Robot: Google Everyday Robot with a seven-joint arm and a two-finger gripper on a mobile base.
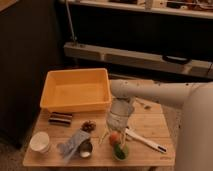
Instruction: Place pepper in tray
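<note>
Reaching in from the right, my white arm [150, 92] bends down at the wrist, so the gripper [118, 131] hangs low over the bench [155, 122]. It is partly open and empty. The pepper [120, 149] sits just under it, beside the orange fruit [114, 138], apart from the tray [75, 104].

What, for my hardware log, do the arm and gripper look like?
The arm is a thick, smooth, off-white tube with rounded joints and no visible cables or markings. The gripper, hanging over the table by the tray's near right corner, has a pale grey, cylindrical housing.
</note>
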